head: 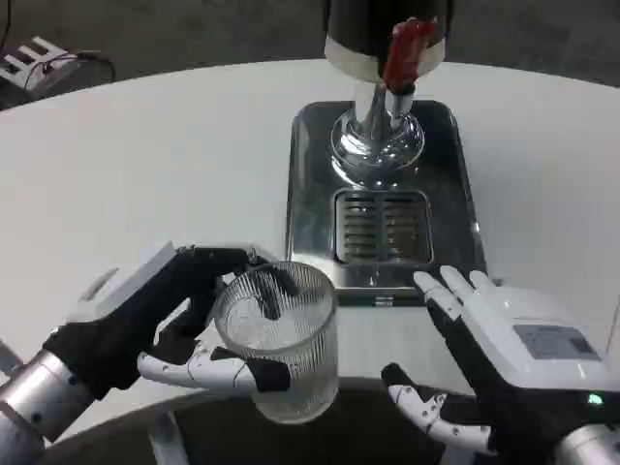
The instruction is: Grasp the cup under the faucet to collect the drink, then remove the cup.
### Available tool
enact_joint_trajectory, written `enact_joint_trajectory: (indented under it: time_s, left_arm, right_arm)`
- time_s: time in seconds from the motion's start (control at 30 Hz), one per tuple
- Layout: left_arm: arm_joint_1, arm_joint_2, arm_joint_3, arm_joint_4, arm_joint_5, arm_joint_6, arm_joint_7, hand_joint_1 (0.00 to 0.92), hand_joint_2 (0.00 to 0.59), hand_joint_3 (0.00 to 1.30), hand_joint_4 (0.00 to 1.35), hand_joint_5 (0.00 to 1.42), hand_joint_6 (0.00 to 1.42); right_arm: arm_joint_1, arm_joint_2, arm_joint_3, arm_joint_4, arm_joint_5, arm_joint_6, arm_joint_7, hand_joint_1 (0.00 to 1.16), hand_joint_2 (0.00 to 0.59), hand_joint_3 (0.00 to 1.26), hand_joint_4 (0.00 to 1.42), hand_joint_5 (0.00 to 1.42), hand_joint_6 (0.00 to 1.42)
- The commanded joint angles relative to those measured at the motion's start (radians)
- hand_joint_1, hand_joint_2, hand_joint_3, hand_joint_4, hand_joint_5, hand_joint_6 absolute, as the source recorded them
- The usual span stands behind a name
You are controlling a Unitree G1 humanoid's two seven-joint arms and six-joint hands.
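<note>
Left hand fingers wrapped around clear cup, holding it upright near table edge, well short of tap and drain tray. Right hand open, fingers apart, holding nothing, likely waiting.

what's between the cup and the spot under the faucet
Nothing visible. The left hand holds the ribbed glass cup near the table's front edge; the drip grate under the red-handled faucet is bare, and the right hand waits off to the side.
</note>
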Motion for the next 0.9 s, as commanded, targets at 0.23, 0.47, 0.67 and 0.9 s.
enact_joint_trajectory:
  time_s: [0.23,0.47,0.67,0.9]
  left_arm:
    - [-0.010,0.001,0.018,0.014,-0.008,-0.009,0.020,0.451,0.026,1.06,1.13,1.39,1.42]
    - [-0.016,-0.002,0.018,0.026,-0.007,-0.010,0.021,0.451,0.024,1.06,1.13,1.39,1.42]
    - [-0.050,-0.014,0.012,0.053,0.013,-0.012,0.040,0.451,0.023,1.06,1.13,1.39,1.42]
    - [-0.148,-0.024,0.007,0.171,0.058,-0.020,0.086,0.447,0.020,1.06,1.13,1.39,1.42]
  right_arm:
    - [-0.002,0.004,0.003,0.003,-0.001,-0.004,0.014,0.36,0.437,0.07,0.00,0.00,0.00]
    - [0.003,0.004,-0.004,-0.005,0.000,-0.004,0.012,0.36,0.437,0.08,0.00,0.00,0.00]
    - [0.013,0.013,0.000,-0.027,-0.009,-0.001,0.021,0.36,0.437,0.08,0.00,0.00,0.00]
    - [0.042,0.014,-0.025,-0.059,-0.008,0.001,0.026,0.36,0.437,0.08,0.00,0.00,0.00]
